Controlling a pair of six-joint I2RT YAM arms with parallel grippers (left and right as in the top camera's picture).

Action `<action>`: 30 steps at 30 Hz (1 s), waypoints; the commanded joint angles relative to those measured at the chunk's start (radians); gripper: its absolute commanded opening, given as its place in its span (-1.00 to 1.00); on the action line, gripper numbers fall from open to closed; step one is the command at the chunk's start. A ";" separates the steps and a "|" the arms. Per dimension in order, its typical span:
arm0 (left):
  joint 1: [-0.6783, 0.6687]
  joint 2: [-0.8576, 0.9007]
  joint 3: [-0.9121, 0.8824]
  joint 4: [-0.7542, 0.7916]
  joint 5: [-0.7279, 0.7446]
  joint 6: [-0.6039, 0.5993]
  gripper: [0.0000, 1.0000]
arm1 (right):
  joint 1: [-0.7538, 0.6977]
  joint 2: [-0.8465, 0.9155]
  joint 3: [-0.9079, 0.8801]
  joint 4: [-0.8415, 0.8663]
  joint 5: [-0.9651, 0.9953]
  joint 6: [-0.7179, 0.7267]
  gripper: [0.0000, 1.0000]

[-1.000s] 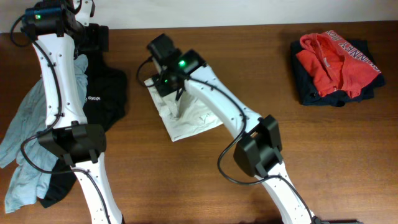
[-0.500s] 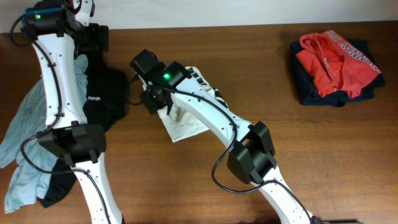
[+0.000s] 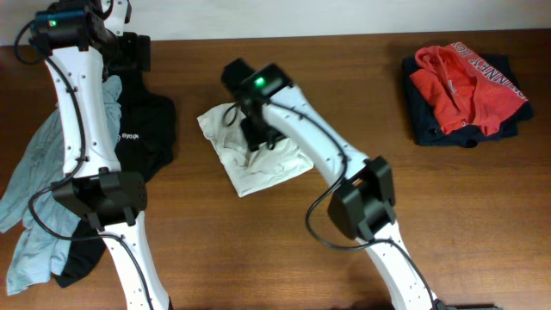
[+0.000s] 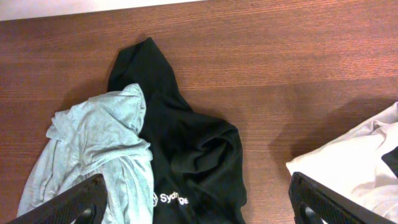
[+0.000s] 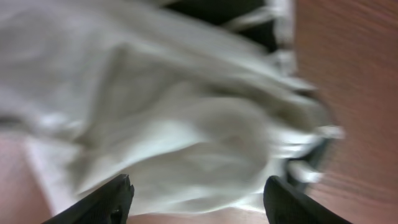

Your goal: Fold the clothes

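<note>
- Clothes lie in separate heaps on the brown wooden counter (image 3: 430, 224). At the far left of the overhead view, a pale grey-blue cloth shirt (image 3: 30, 185) sprawls loose and rumpled down to the lower left corner.
- Left fingers (image 4: 84, 198), at the upper left of the overhead view, are spread wide and hold nothing. Their tips sit at the bottom corners of the left wrist view, above the garments.
- Black cloth shirt with a small white logo (image 3: 155, 129) lies just right of the grey-blue one, which overlaps its left edge.
- White cloth T-shirt (image 3: 254, 172) sits crumpled left of centre, with bare wood between it and the black shirt.
- Right fingers (image 5: 109, 199) are spread apart over the white T-shirt, pinching nothing that shows; that view is blurred.
- Red hooded cloth top (image 3: 469, 82) rests on a dark folded garment (image 3: 430, 131) at the upper right.
</note>
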 commanded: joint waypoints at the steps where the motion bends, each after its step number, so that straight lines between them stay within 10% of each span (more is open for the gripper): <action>1: 0.003 -0.039 0.003 0.003 0.011 -0.009 0.86 | -0.053 -0.031 0.016 -0.001 0.009 0.111 0.43; 9: 0.003 -0.039 0.003 0.002 0.011 -0.009 0.86 | -0.059 -0.030 -0.021 0.039 -0.012 0.129 0.18; 18: 0.002 -0.039 0.003 -0.005 0.011 -0.009 0.86 | -0.025 -0.030 -0.021 0.003 -0.022 0.135 -0.92; 30: 0.002 -0.039 0.003 -0.001 0.012 -0.009 0.86 | 0.052 -0.030 -0.021 -0.183 -0.035 0.139 -0.92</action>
